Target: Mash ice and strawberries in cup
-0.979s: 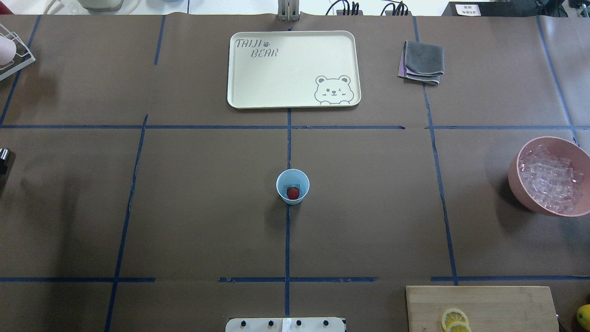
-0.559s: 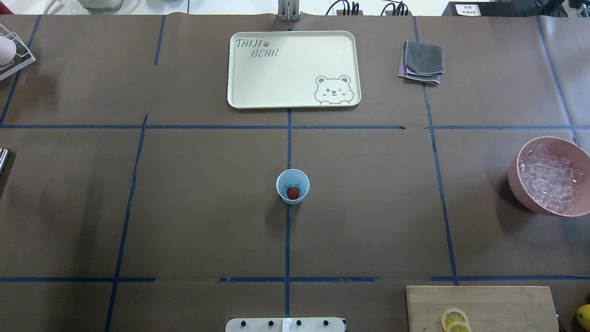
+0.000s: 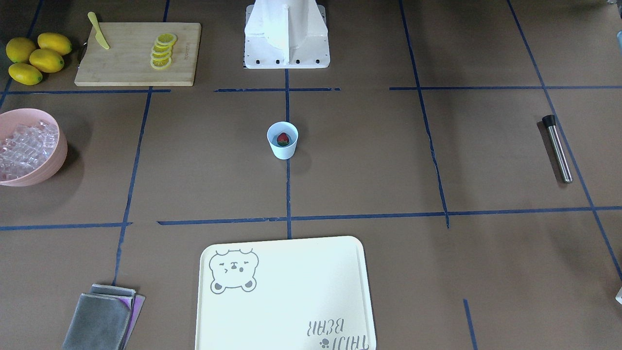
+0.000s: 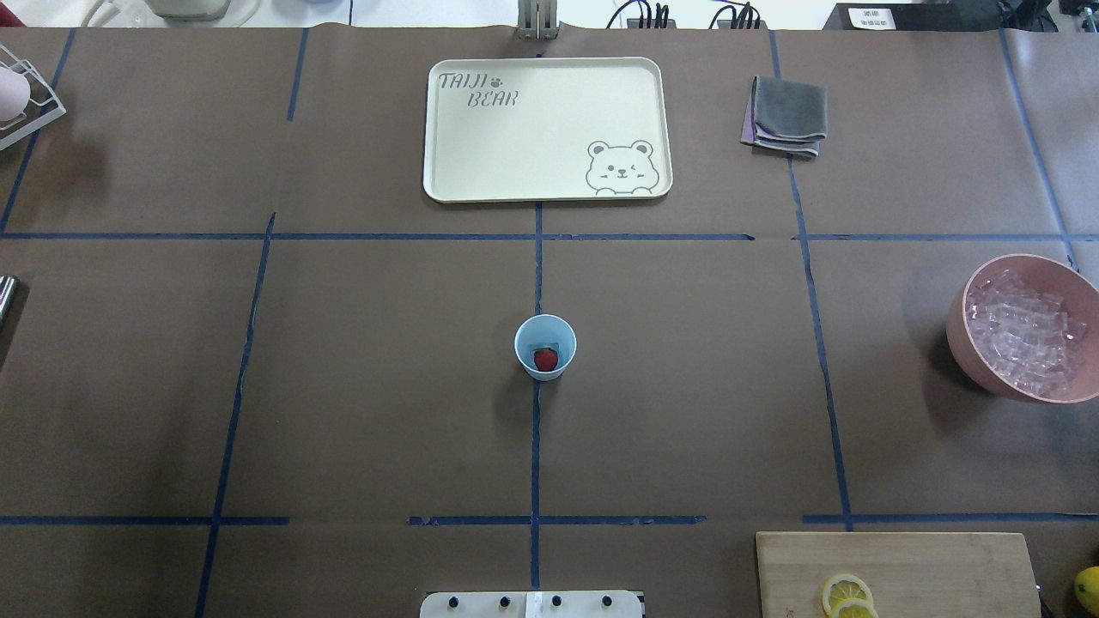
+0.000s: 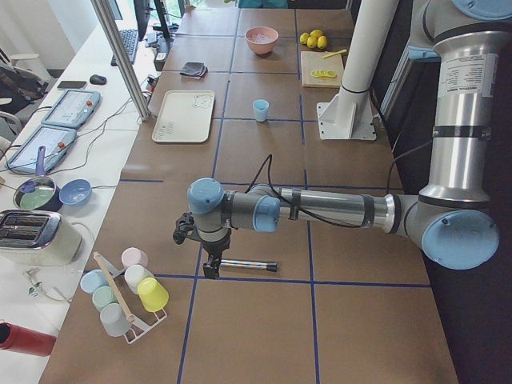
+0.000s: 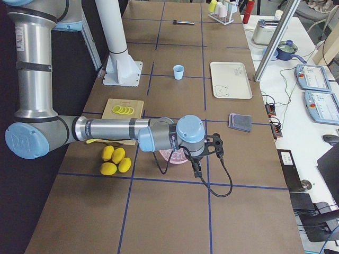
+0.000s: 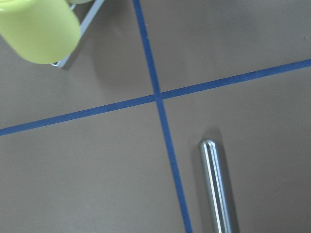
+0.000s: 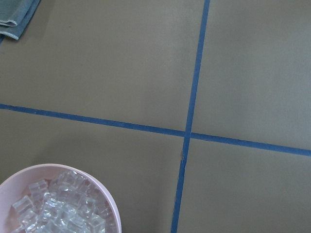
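Overhead exterior: cup [image 4: 545, 346] at counter [image 4: 343, 386] centre, strawberry [image 4: 546, 360] inside; likely step, adding ice [image 4: 1026, 330].
Cubes fill pink bowl [image 4: 955, 322] at 3 o'clock, right tool [image 6: 197, 169] beside it; left tool [image 5: 210, 270] near steel rod [image 3: 558, 148]. Both tools' spread: cannot tell. Next: grasp cubes.

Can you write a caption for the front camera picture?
One strawberry in the blue cup, ice waiting in the pink bowl.

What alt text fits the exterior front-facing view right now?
A small pale blue cup holding one red strawberry stands at the picture's centre, and no arm is in view. A pink bowl of clear ice cubes sits at the left edge, and a steel rod with a black cap lies near the right.
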Controlling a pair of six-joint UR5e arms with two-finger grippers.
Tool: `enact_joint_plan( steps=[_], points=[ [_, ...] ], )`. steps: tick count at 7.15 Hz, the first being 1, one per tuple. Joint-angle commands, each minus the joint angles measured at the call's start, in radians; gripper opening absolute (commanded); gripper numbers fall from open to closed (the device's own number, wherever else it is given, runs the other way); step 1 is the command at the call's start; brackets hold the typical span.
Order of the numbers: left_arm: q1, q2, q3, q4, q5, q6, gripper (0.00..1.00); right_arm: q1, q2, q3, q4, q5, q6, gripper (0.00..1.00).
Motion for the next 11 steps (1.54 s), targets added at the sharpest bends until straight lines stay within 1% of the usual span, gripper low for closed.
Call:
enact_joint_plan(
  steps=[1,2,3,4,5,6,11],
  points=[
    [-0.055,0.003,0.095,-0.001,-0.114,0.024,1.0,0.0,0.0,-0.002,-0.009,0.004,0.002,0.99],
    [-0.075,0.001,0.094,-0.001,-0.109,0.021,1.0,0.0,0.001,-0.009,-0.017,0.007,0.004,0.99],
    [-0.125,-0.003,0.091,0.002,-0.108,0.018,1.0,-0.001,0.001,-0.015,-0.018,0.008,0.004,0.99],
    [-0.133,-0.009,0.087,0.004,-0.108,0.012,1.0,-0.001,0.001,-0.015,-0.02,0.01,0.004,0.99],
    [-0.133,-0.024,0.086,0.008,-0.102,0.012,1.0,-0.001,0.001,-0.015,-0.031,0.012,0.005,0.99],
    [-0.135,-0.025,0.083,0.008,-0.074,0.012,1.0,-0.001,0.001,-0.013,-0.035,0.013,0.004,0.99],
    [-0.135,-0.023,0.079,0.007,-0.069,0.012,1.0,-0.001,0.0,-0.058,-0.017,0.004,-0.004,0.99]
  ],
)
